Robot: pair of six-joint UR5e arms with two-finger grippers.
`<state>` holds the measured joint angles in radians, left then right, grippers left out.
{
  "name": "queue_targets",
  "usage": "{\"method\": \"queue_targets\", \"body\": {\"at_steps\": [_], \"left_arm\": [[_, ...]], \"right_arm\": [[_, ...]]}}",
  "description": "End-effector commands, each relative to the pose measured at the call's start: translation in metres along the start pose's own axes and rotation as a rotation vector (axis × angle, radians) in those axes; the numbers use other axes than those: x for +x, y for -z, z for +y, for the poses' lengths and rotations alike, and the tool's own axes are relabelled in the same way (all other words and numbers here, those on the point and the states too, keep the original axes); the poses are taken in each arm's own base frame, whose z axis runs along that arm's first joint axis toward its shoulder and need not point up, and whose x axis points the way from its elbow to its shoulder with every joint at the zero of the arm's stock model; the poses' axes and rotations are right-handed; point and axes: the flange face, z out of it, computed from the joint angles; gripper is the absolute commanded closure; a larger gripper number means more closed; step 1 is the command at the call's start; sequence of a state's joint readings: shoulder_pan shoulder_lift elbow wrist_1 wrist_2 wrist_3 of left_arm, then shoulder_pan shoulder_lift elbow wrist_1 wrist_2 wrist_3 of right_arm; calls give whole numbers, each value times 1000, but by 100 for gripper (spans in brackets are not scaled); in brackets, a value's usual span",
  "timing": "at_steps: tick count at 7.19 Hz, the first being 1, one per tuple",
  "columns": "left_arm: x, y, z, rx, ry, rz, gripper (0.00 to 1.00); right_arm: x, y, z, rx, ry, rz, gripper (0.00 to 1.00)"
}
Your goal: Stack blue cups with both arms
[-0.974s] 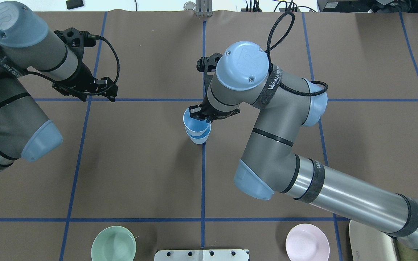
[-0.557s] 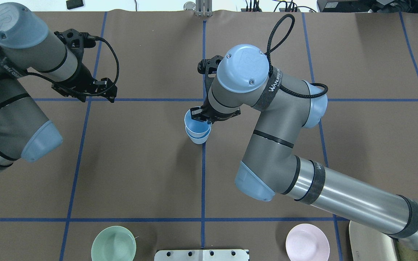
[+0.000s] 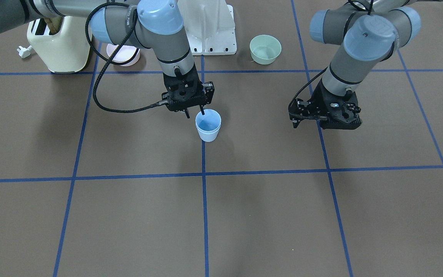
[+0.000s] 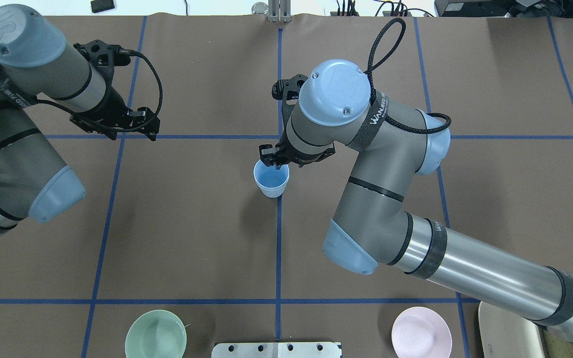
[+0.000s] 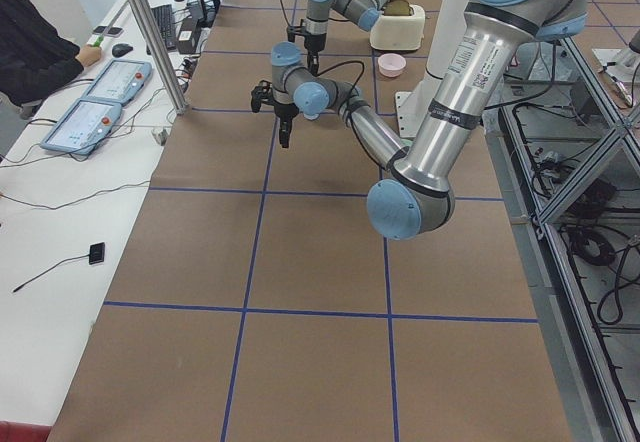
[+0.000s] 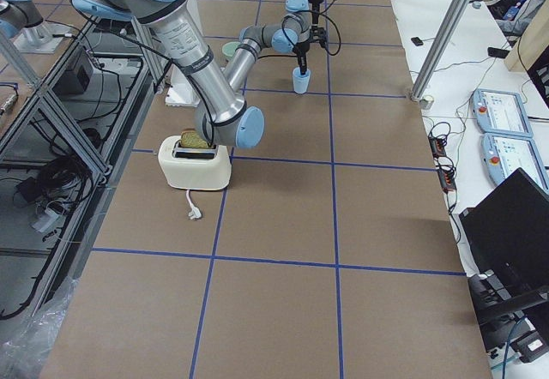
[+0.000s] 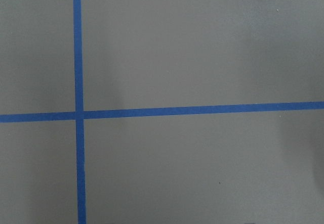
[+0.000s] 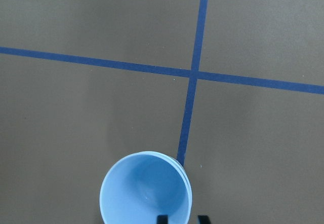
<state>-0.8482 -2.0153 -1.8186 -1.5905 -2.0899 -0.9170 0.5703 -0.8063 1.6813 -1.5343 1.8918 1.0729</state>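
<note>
The two blue cups (image 4: 271, 180) stand nested one inside the other at the table's middle, upright on a blue tape line; they also show in the front view (image 3: 208, 126) and the right wrist view (image 8: 146, 191). My right gripper (image 3: 194, 113) hovers over the stack's rim. Its fingers (image 8: 162, 218) stand apart, one over the inside of the cup and one outside the rim, and they are not clamped on it. My left gripper (image 4: 155, 128) is open and empty, well to the left of the cups, above bare table.
A mint-green bowl (image 4: 155, 334) and a pink bowl (image 4: 421, 332) sit at the robot's edge of the table, either side of the white pedestal base (image 3: 210, 30). A cream toaster (image 3: 60, 46) stands beyond the pink bowl. Blue tape lines grid the brown table.
The upper cup, held raised and tilted in the lower one, has dropped fully into it. My right gripper has let it go. The left arm has not moved.
</note>
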Motion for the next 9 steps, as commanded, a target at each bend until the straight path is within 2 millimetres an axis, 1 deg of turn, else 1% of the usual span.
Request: {"method": "queue_targets", "body": {"at_steps": [1, 2, 3, 4, 5, 6, 7, 8, 9], "left_arm": [[-22, 7, -2, 9, 23, -11, 8], [-44, 12, -3, 18, 49, -23, 3], [-66, 19, -8, 30, 15, -39, 2], [-100, 26, -13, 36, -46, -60, 2], [-138, 41, -19, 28, -42, -53, 2], [-185, 50, -20, 23, -111, -74, 2], [-228, 59, -24, 28, -157, -104, 2], [-263, 64, -23, 14, -158, -101, 2], [-289, 71, -19, -5, -177, -65, 2]], "right_arm": [[33, 19, -32, 43, -41, 18, 0], [70, 23, -49, 66, -65, 50, 0], [94, 32, -69, 118, -114, 88, 0], [128, 34, -82, 167, -143, 145, 0], [179, 33, -98, 260, -161, 246, 0], [217, 42, -115, 270, -117, 243, 0], [263, 60, -126, 208, -89, 232, 0], [324, 82, -140, 135, -87, 205, 0], [396, 107, -140, 83, -76, 185, 0]]}}
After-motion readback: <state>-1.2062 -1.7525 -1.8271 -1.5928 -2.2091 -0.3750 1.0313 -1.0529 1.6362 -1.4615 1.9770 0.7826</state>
